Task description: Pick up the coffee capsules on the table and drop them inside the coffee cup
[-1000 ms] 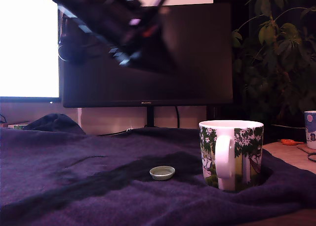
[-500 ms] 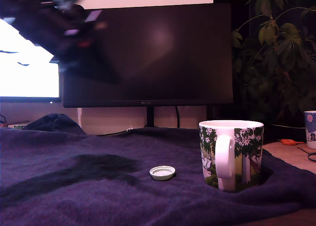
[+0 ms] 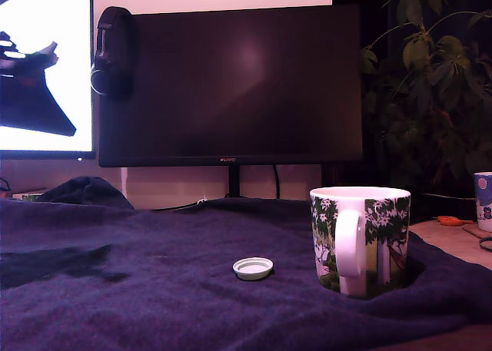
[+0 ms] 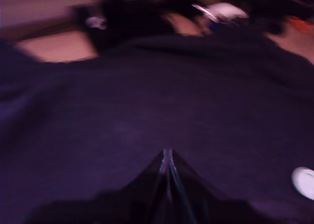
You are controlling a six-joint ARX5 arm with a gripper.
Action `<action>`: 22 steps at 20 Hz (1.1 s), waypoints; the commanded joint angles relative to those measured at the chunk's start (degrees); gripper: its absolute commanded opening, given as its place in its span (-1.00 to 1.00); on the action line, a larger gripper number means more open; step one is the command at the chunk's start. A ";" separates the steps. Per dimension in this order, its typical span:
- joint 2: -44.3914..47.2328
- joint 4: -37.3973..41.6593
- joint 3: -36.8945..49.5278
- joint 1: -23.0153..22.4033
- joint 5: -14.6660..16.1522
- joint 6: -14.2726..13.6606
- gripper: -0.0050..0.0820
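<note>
**Capsule Left on the Cloth, Gripper Held Off at Far Left**

On the dark purple cloth (image 3: 154,289), a single pale capsule (image 3: 253,268) is seen lying flat, rim upward, just left of the mug (image 3: 360,240) in the exterior view and apart from it. A second, cream tapered capsule is not made out in either view. The capsule is a shallow round disc of smooth whitish-green plastic; in the wrist view it is shown as a blurred pale oval (image 4: 304,183) at the edge of the frame.

The mug is stood upright with its plain white handle turned towards the camera, its glossy ceramic wall printed with green trees. Its open mouth is left unobstructed, which suits a drop from above. The cloth is soft, matte and rumpled, so the disc is likely to sit steadily but sink slightly.

The gripper (image 4: 168,158) is held high at the exterior view's far left, silhouetted against a bright screen (image 3: 46,67). In the wrist view its fingertips are seen pressed together with nothing between them. The capsule is judged not yet approached.
</note>
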State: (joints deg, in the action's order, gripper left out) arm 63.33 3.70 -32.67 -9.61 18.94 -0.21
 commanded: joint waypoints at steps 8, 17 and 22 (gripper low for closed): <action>-15.93 1.05 12.02 7.76 -2.67 3.52 -0.93; -34.91 -2.99 20.83 9.70 -6.36 6.27 -0.93; -43.76 -6.73 22.73 9.70 -8.35 8.07 -0.93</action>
State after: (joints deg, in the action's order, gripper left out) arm 20.03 -3.11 -11.64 -0.21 10.72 7.42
